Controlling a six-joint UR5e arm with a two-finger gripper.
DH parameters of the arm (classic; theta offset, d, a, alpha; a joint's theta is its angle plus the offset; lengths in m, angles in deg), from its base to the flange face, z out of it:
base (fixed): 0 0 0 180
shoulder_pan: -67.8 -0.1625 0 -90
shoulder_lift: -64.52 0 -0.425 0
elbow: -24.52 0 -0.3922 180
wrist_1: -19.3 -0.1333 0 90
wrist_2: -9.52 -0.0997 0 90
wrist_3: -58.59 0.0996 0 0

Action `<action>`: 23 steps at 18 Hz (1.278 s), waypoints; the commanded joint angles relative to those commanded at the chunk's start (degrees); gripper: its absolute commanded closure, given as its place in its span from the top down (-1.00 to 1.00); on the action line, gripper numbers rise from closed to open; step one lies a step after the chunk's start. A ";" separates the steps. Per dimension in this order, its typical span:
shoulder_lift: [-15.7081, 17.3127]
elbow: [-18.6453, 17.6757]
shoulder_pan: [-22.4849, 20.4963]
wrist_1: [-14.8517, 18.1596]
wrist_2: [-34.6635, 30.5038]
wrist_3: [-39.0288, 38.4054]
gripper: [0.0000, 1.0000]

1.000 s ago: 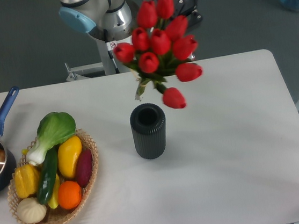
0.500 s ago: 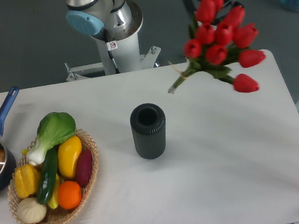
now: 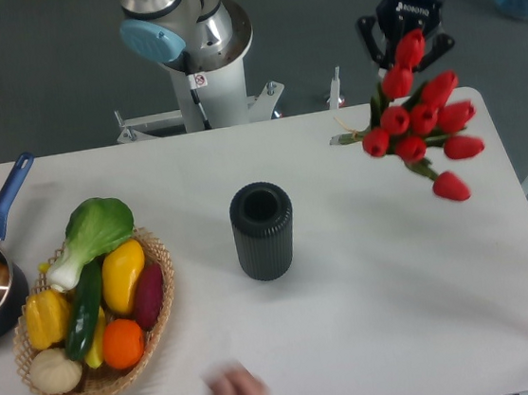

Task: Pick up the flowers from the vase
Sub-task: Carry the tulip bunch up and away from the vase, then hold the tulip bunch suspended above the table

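The flowers, a bunch of red tulip buds with green stems, hang in the air over the table's right side, tilted with the stems pointing left. My gripper reaches down from the upper right and is shut on the bunch near its top. The vase, a dark ribbed cylinder with an open round mouth, stands upright and empty at the table's middle, well to the left of the flowers.
A wicker basket with vegetables and fruit sits at the left front. A dark pot with a blue handle is at the left edge. The robot base stands behind the table. A blurred hand shows at the front edge.
The gripper carried the flowers from above the vase to the right and lower, toward the table's right side. A blurred hand has appeared at the front edge.
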 joint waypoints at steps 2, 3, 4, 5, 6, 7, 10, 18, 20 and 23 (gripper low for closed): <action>-1.93 0.09 2.63 -3.07 -1.76 0.19 -1.00; -2.73 0.26 3.51 -4.92 -2.90 0.19 -1.00; -3.52 0.44 4.30 -6.42 -4.48 -0.16 -1.00; -4.05 0.70 5.27 -7.04 -6.06 -0.34 -1.00; -4.57 1.31 6.23 -7.05 -8.17 -0.34 -1.00; -5.36 2.45 6.94 -6.87 -10.89 -0.51 -1.00; -6.77 5.18 9.57 -5.91 -20.03 -0.52 -1.00; -11.51 12.39 18.27 -6.17 -36.56 0.19 -1.00; -13.18 14.05 20.47 -6.34 -37.89 0.01 -1.00; -15.38 16.52 22.23 -6.26 -39.04 0.10 -1.00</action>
